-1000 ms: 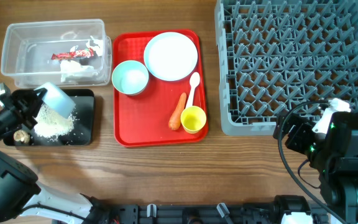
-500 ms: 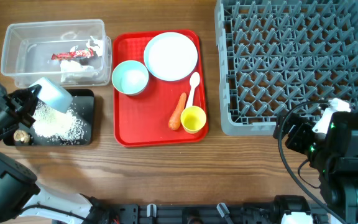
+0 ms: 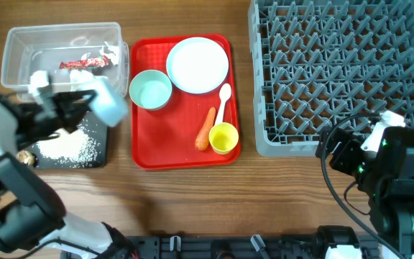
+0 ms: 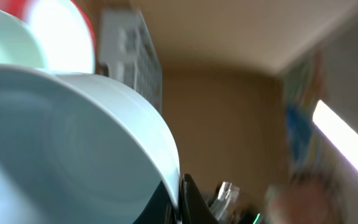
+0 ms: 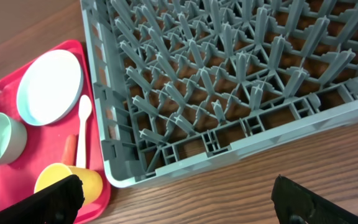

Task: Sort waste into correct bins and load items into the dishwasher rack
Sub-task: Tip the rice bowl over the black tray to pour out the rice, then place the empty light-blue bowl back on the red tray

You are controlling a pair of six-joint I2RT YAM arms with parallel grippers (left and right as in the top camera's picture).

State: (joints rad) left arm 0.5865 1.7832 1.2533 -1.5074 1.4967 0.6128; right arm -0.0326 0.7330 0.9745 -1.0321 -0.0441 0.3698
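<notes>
Holding the empty light blue cup (image 3: 108, 103) clamped by its rim in my left pincer (image 3: 85, 101), above the 1 o'clock corner of the black tray (image 3: 100, 160), I judge the rack (image 3: 343, 72) lies well apart at 3 o'clock; my right pincer (image 5: 176, 193), fingers apart, sits nearer it.

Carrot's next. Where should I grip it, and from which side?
Probably take the carrot around its middle from straight above, closing across its narrow width. It lies flat on the red tray; the yellow cup crowds its near end, the white spoon its far end.
</notes>
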